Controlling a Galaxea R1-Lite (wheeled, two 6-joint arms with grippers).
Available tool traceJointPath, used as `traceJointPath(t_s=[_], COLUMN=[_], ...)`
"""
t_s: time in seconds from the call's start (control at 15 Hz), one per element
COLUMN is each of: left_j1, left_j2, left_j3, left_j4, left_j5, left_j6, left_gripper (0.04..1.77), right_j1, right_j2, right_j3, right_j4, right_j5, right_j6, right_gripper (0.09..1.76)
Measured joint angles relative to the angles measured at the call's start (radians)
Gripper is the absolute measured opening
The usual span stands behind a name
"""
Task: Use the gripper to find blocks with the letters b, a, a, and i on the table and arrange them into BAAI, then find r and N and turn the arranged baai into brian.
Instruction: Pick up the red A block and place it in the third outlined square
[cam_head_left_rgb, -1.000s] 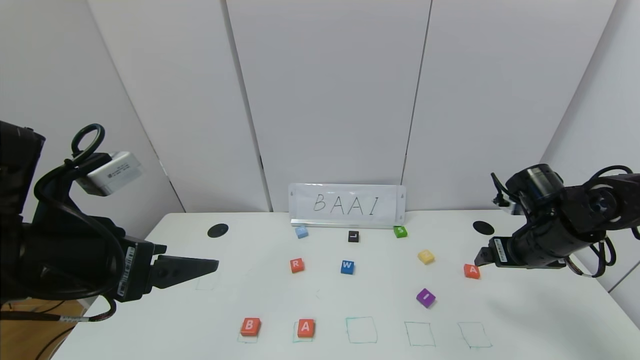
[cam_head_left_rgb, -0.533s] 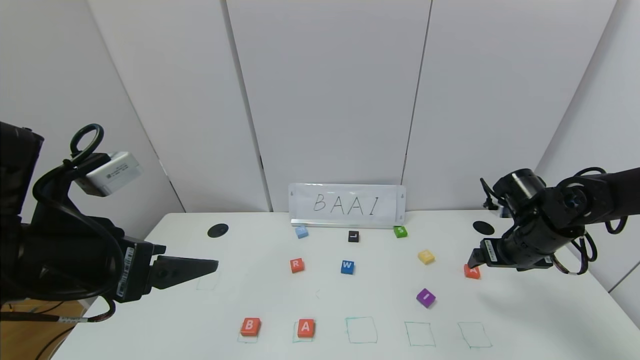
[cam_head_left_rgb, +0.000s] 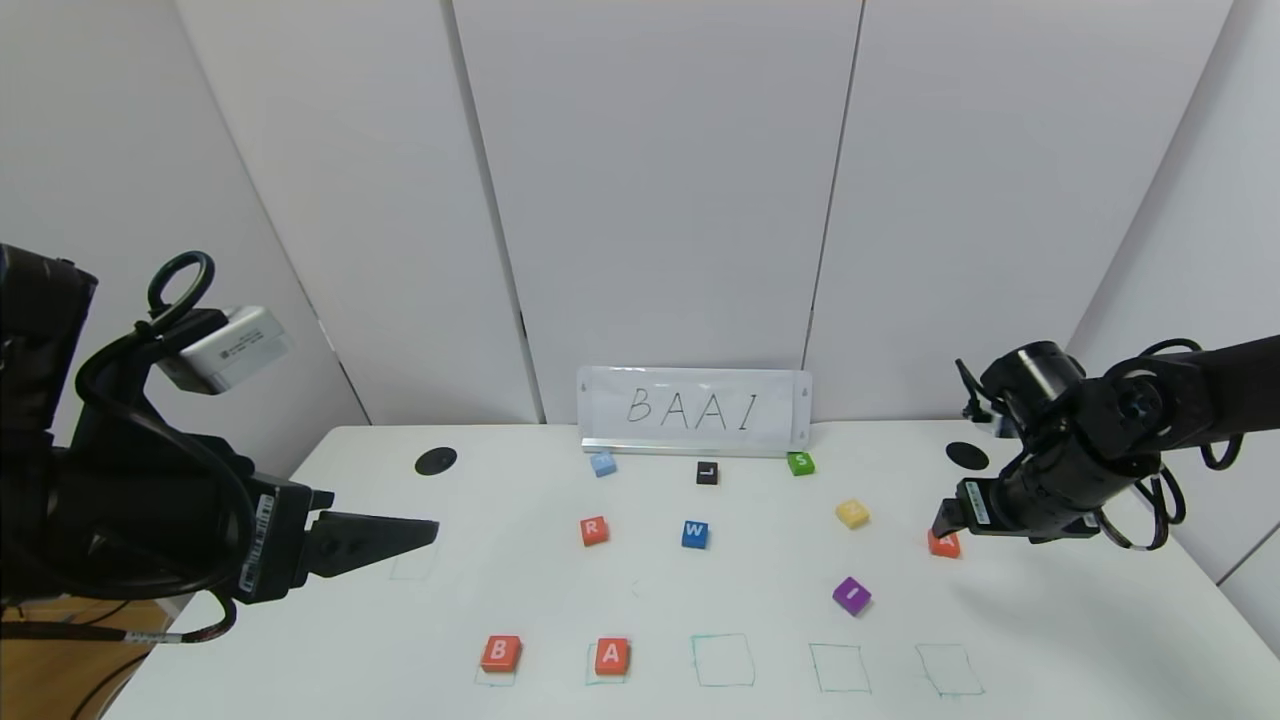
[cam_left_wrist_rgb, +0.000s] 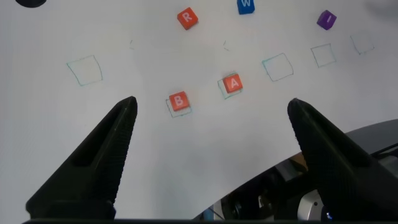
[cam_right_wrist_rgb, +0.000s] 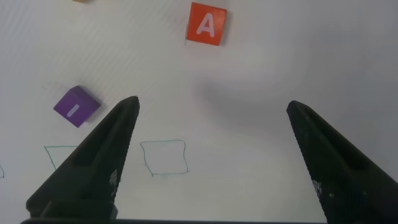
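Note:
On the white table (cam_head_left_rgb: 760, 590), orange-red blocks B (cam_head_left_rgb: 500, 652) and A (cam_head_left_rgb: 611, 655) sit on the two leftmost green outlines of the front row. The second A block (cam_head_left_rgb: 944, 544) lies at the right, partly hidden behind my right gripper (cam_head_left_rgb: 942, 518), which hovers open just above it. In the right wrist view the gripper (cam_right_wrist_rgb: 212, 102) is open and empty, with that A (cam_right_wrist_rgb: 206, 24) ahead of it and the purple I (cam_right_wrist_rgb: 76, 106) to one side. The purple I (cam_head_left_rgb: 851, 595) lies loose. The R block (cam_head_left_rgb: 593, 530) lies mid-table. My left gripper (cam_head_left_rgb: 425, 532) is open and empty at the left.
A BAAI sign (cam_head_left_rgb: 694, 410) stands at the back. Loose blocks include light blue (cam_head_left_rgb: 602, 463), black L (cam_head_left_rgb: 707, 472), green S (cam_head_left_rgb: 800, 463), yellow (cam_head_left_rgb: 852, 513) and blue W (cam_head_left_rgb: 695, 533). Three front-row outlines (cam_head_left_rgb: 722, 660) hold nothing. Black spots (cam_head_left_rgb: 436, 460) mark the back corners.
My right gripper has moved left and down toward the right-hand A block and now covers part of it. The left arm has barely shifted. No block has moved.

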Motion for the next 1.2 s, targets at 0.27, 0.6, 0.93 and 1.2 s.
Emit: traceJointPath(t_s=[0.27, 0.6, 0.93, 1.2], left_j1=[-0.002, -0.007, -0.001, 0.007], left_j2=[0.000, -0.006, -0.020, -0.023], left_j3=[0.007, 0.008, 0.007, 0.006], left_j4=[0.000, 0.001, 0.001, 0.000], left_j5=[-0.001, -0.001, 0.000, 0.001], left_j6=[0.006, 0.006, 0.007, 0.007], left_gripper=[1.72, 1.72, 1.72, 1.72], right_j1=[-0.001, -0.002, 0.001, -0.020], right_j2=[0.013, 0.029, 0.087, 0.133], right_j3=[-0.008, -0.014, -0.021, -0.024], right_j4=[0.000, -0.015, -0.106, -0.158], right_j5=[0.001, 0.032, 0.025, 0.031], right_j6=[0.003, 0.001, 0.003, 0.002], right_gripper=[1.71, 1.71, 1.71, 1.71])
